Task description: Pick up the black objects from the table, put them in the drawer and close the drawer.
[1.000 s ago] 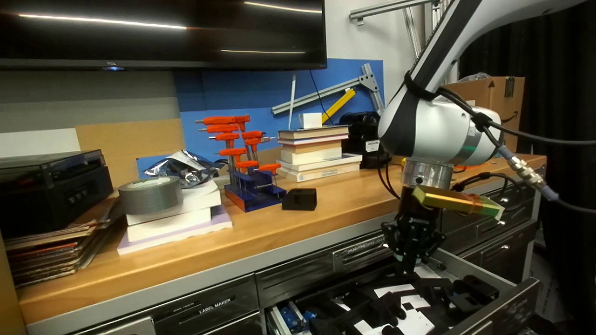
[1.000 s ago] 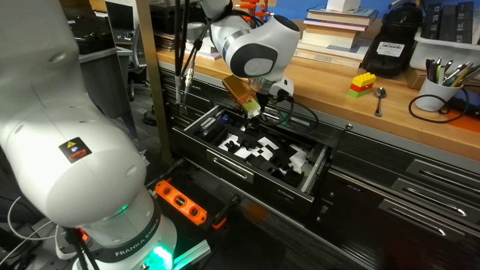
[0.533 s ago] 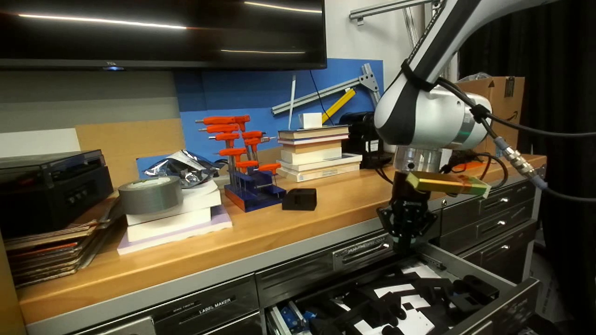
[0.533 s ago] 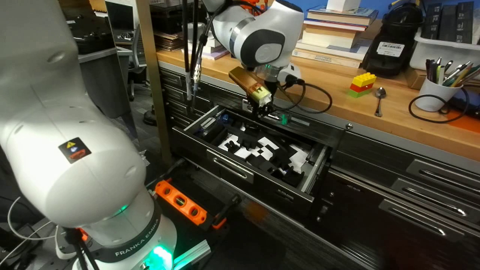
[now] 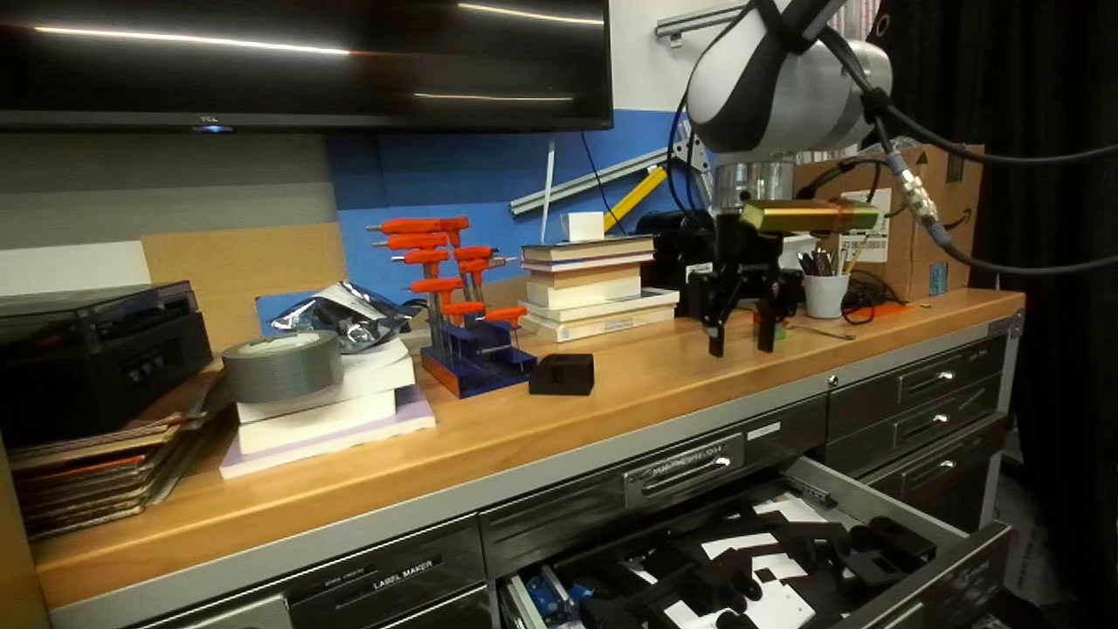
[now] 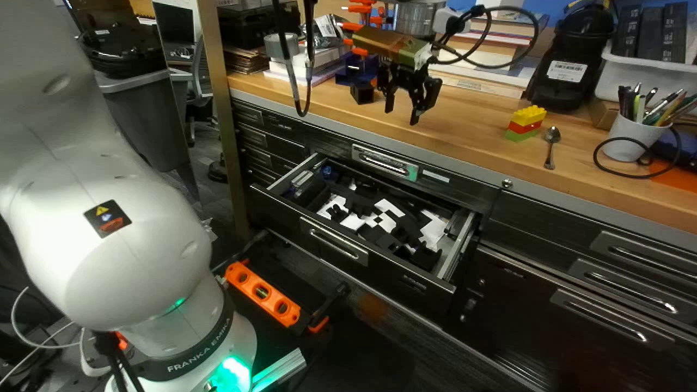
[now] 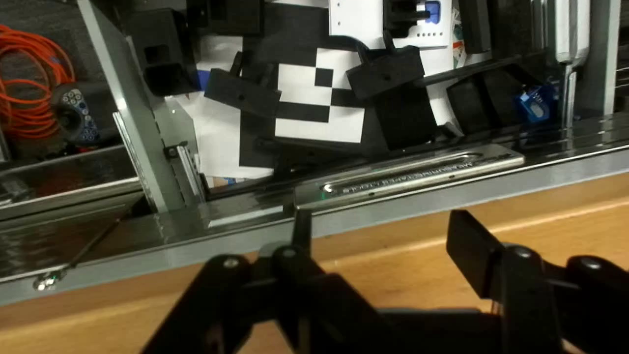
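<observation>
On the wooden table [image 5: 664,384] sits one black object [image 5: 562,374], a low box in front of the blue tool stand; an exterior view also shows this black object [image 6: 362,92] beside the gripper. The drawer [image 6: 392,272] is pulled out. Black pieces [image 7: 385,73] lie in it over black-and-white patterned sheets. My gripper [image 5: 741,348] hangs above the tabletop, pointing down, to the right of the black object in both exterior views. Bare wood shows between the fingers of the gripper [image 7: 381,231] in the wrist view, so the jaws stand apart, holding nothing.
A blue stand [image 5: 476,362] with orange-handled tools is behind the black object. Stacked books [image 5: 594,301], a tape roll [image 5: 281,371], toy bricks [image 6: 525,124], a spoon [image 6: 551,144] and a pen cup [image 6: 629,136] also occupy the table. The television [image 5: 306,65] hangs above.
My gripper has risen from low over the drawer to above the tabletop, and its fingers have gone from together to apart. The drawer and the black box on the table have stayed put.
</observation>
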